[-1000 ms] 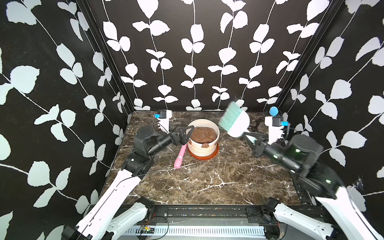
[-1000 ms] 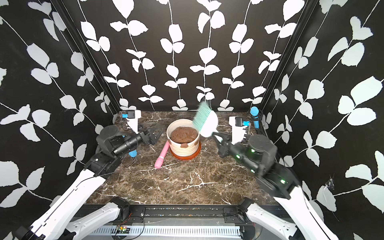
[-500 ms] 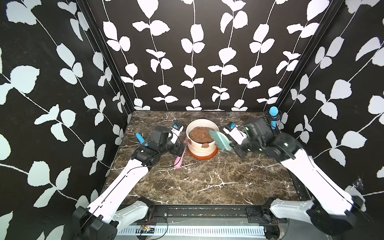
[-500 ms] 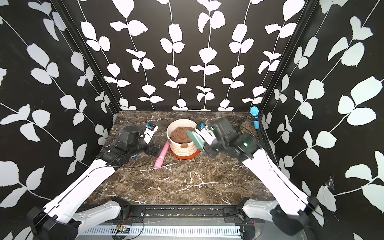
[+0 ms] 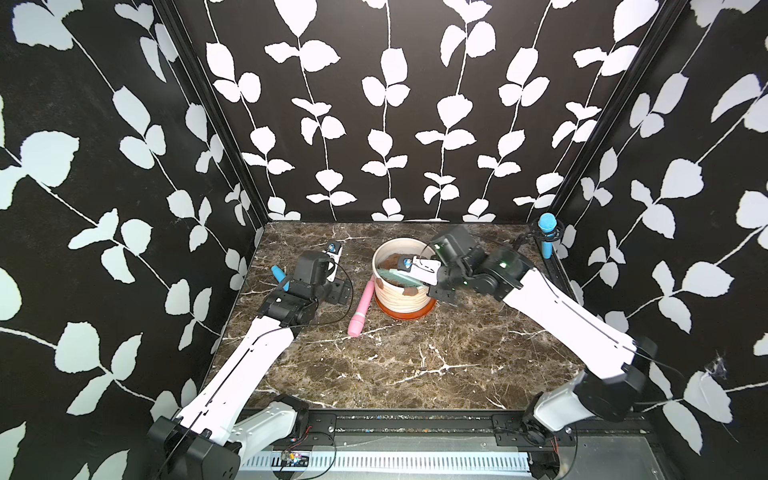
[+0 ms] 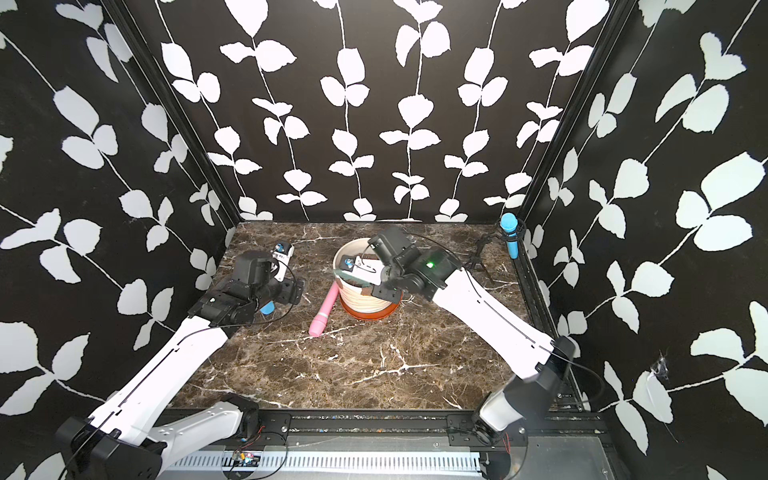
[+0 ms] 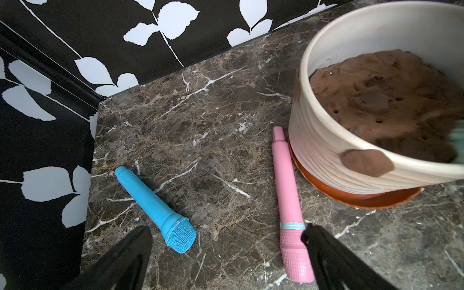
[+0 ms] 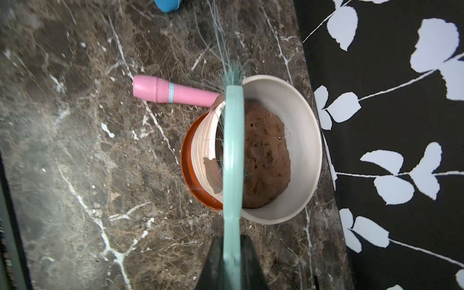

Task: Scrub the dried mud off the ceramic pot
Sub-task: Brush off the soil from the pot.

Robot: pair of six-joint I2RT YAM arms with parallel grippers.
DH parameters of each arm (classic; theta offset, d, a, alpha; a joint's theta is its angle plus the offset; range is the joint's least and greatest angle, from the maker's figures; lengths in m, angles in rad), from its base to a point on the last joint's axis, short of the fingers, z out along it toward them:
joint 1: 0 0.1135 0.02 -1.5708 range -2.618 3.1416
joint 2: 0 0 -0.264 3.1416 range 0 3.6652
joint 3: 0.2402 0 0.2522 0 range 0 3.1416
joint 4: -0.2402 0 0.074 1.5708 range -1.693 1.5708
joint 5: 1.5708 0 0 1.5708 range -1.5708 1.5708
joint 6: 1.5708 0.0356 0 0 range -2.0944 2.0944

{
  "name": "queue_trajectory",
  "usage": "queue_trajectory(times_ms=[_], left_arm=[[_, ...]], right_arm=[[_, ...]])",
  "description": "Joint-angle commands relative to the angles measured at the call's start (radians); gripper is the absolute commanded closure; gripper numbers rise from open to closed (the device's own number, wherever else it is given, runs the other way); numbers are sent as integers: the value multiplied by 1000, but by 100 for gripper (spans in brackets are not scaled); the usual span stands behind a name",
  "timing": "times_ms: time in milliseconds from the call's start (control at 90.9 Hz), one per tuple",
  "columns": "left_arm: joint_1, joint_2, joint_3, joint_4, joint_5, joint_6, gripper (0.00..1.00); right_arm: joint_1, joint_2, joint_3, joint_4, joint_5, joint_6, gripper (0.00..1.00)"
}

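Right jaws are closed on the brush [image 8: 233, 155]; left jaws stand wide open, empty. Better to press it onto the dried mud [image 8: 211, 173] on the ceramic pot [image 8: 298, 118] — short, firm strokes.

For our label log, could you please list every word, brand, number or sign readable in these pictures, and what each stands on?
None can be read in any view.
The ceramic pot, teal brush, pink microphone and blue microphone show no print.
The small circuit board in a top view: any marks are too small to read.
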Motion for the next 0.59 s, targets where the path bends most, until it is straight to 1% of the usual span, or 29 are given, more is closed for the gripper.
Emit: queue_trajectory(times_ms=[0, 121, 231, 341, 583], left_arm=[[3, -21, -16, -4, 0, -15, 2], [3, -18, -10, -10, 11, -15, 2], [4, -23, -18, -6, 5, -17, 2], [3, -18, -16, -6, 25, -20, 2], [5, -5, -17, -6, 34, -22, 2]], right_arm=[[-3, 22, 34, -31, 36, -120, 100], [-1, 48, 59, -103, -14, -173, 100], [3, 43, 43, -149, -64, -210, 100], [3, -25, 6, -156, -77, -235, 100], [8, -74, -15, -167, -80, -255, 100]])
